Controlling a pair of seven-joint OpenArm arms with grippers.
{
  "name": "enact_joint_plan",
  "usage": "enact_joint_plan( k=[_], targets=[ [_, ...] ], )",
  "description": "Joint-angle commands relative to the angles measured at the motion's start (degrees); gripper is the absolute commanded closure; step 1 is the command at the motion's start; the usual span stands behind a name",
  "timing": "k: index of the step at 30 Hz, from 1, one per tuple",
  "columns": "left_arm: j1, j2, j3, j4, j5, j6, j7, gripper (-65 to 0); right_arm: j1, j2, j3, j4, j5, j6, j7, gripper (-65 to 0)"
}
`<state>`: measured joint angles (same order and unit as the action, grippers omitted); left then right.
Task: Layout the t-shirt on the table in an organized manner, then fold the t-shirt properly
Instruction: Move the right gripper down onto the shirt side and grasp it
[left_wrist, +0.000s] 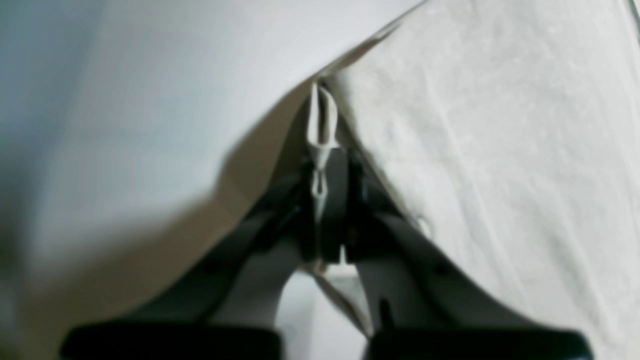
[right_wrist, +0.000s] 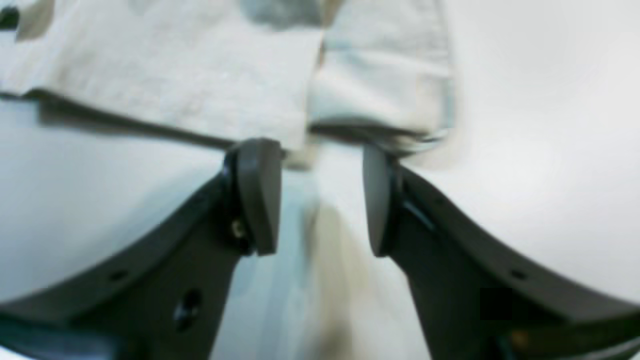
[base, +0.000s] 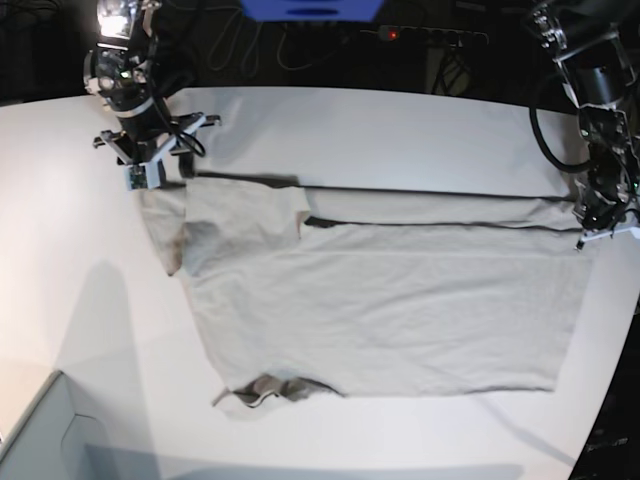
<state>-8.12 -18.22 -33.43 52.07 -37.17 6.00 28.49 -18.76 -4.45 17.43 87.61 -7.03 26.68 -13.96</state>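
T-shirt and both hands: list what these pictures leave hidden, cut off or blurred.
- Left wrist view: the left hand is shut on the t-shirt, but blur hides how much cloth it pinches.
- Right wrist view: the t-shirt runs past the top edge; the right hand stands open.
- Base view: the lower sleeve is bunched, hiding its shape.
- Base view: the table is cut off at the frame edges.

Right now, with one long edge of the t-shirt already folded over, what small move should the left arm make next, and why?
Probably keep the left gripper shut and carry the cloth inward. Its jaws are shut on the t-shirt at the corner of the folded strip, which already lies flat on the table. The right gripper is open, its jaws empty just off the cloth's edge, so that end appears already let go.
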Motion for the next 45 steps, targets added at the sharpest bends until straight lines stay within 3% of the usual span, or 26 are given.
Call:
enact_joint_plan(
  k=[1,23,26,32,40,45],
  targets=[
    [-0.9,-1.2,-0.2,0.8,-0.2,-0.2,-0.8,-0.1,0.4,0.0,-0.4,0.4,0.8,-0.3,1.3,-27.1],
    [-0.9,-1.2,-0.2,0.8,-0.2,-0.2,-0.8,-0.1,4.0,0.1,-2.8,-5.5,0.7,-0.3,1.2,-26.3],
    [-0.9,-1.2,-0.2,0.8,-0.1,-0.2,-0.8,-0.1,4.3,0.1,-2.8,-5.8,0.7,-0.3,1.2,-20.7],
    [-1.0,-1.2,-0.2,0.8,0.0,-0.2,-0.8,-0.1,4.4,0.4,-2.9,-5.9,0.7,-0.3,1.2,0.0],
    [-1.0,-1.2,-0.2,0.8,-0.2,-0.2,-0.8,-0.1,6.3,0.3,-2.9,2.4,1.0,-0.3,1.3,0.0],
    [-0.9,-1.2,-0.2,0.8,0.0,-0.2,-0.8,-0.1,13.5,0.4,-6.1,4.7,1.0,-0.3,-1.2,0.0]
  ],
)
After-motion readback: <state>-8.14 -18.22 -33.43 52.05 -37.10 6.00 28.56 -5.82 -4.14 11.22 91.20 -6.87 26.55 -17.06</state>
